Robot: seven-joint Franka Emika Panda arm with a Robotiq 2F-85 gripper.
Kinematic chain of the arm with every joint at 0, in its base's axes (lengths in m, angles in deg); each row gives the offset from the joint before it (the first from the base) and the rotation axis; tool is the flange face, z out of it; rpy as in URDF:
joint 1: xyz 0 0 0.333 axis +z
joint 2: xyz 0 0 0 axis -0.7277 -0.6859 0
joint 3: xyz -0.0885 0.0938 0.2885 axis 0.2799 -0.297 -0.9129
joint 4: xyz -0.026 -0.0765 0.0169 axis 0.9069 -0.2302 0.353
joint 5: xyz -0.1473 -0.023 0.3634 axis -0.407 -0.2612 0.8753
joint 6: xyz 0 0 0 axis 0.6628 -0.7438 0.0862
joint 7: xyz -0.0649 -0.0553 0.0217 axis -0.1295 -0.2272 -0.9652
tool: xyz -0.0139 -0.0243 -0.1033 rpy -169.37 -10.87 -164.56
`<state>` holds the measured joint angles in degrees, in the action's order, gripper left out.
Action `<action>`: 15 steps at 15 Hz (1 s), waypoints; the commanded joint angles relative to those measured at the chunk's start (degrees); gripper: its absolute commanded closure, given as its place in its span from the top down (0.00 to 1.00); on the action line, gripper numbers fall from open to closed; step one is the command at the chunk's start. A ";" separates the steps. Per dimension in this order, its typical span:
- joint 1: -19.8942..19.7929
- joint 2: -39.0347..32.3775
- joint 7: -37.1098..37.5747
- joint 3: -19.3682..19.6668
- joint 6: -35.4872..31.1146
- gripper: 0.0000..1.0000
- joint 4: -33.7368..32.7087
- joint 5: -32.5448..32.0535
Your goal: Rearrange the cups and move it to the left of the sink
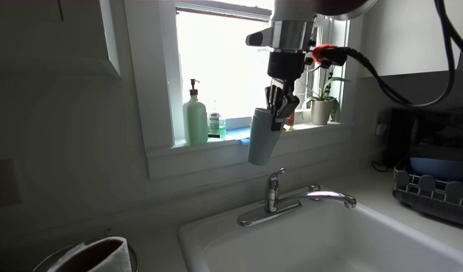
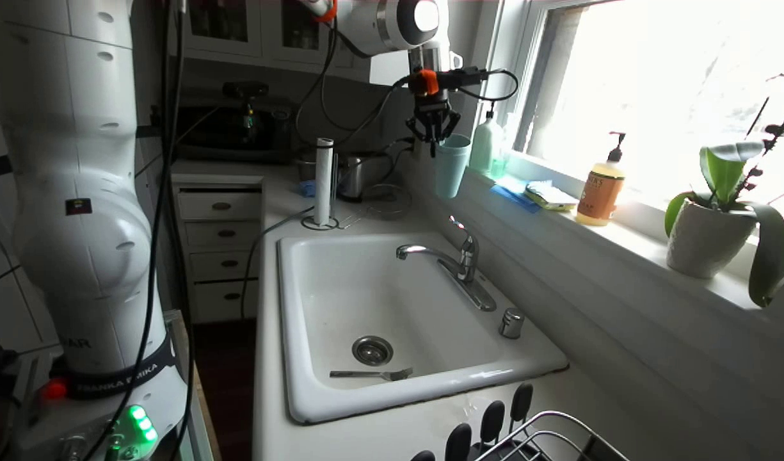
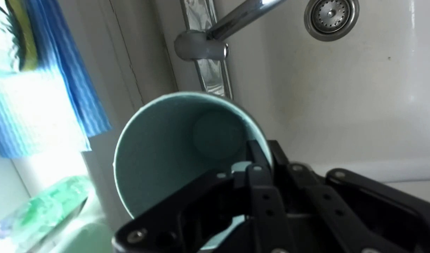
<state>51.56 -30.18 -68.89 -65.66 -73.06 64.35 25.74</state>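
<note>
A pale teal-green cup hangs tilted in the air above the faucet, in front of the window sill. My gripper is shut on the cup's wall at the rim, one finger inside and one outside, as the wrist view shows at the fingertips. The cup's open mouth faces the wrist camera, and its inside looks bare. In an exterior view the same cup hangs beyond the faucet, near the sill. Below lies the white sink. Only this cup can be made out.
On the sill stand a green pump bottle, an orange soap bottle and a potted plant. A paper towel holder rises past the sink's far end. A dish rack borders the opposite end. A fork lies in the basin.
</note>
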 commanded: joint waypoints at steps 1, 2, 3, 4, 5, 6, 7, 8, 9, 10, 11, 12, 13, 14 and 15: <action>-0.03 -5.30 -10.82 -1.55 0.94 0.02 -5.05 3.74; 0.01 -6.29 -12.98 -1.98 1.51 0.02 -5.72 4.00; 0.11 -7.33 -14.90 -2.31 2.06 0.02 -6.32 3.59; 0.22 -8.32 -16.62 -2.60 2.58 0.02 -7.01 2.95; 0.34 -9.28 -18.13 -2.84 3.04 0.02 -7.54 2.37; 0.52 -10.21 -19.53 -3.03 3.55 0.02 -8.10 1.64; 0.76 -11.14 -20.67 -3.14 3.78 0.02 -8.53 0.89; 1.00 -11.94 -21.58 -3.20 3.83 0.02 -8.83 0.27; 1.34 -12.57 -22.23 -3.20 3.73 0.02 -8.88 -0.66; 1.56 -13.36 -23.21 -3.18 3.60 0.02 -9.13 -1.46; 1.80 -13.98 -24.03 -3.18 3.62 0.02 -9.31 -2.33; 1.98 -14.71 -24.85 -3.14 3.79 0.02 -9.65 -2.91; 2.14 -15.32 -24.95 -2.98 3.67 0.02 -10.08 -3.48; 1.64 -13.52 -23.23 -3.10 2.06 0.07 -7.03 -1.58; 1.73 -14.12 -23.57 -3.10 2.06 0.07 -7.36 -1.99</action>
<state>53.20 -44.27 -92.48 -68.81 -71.19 57.16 23.71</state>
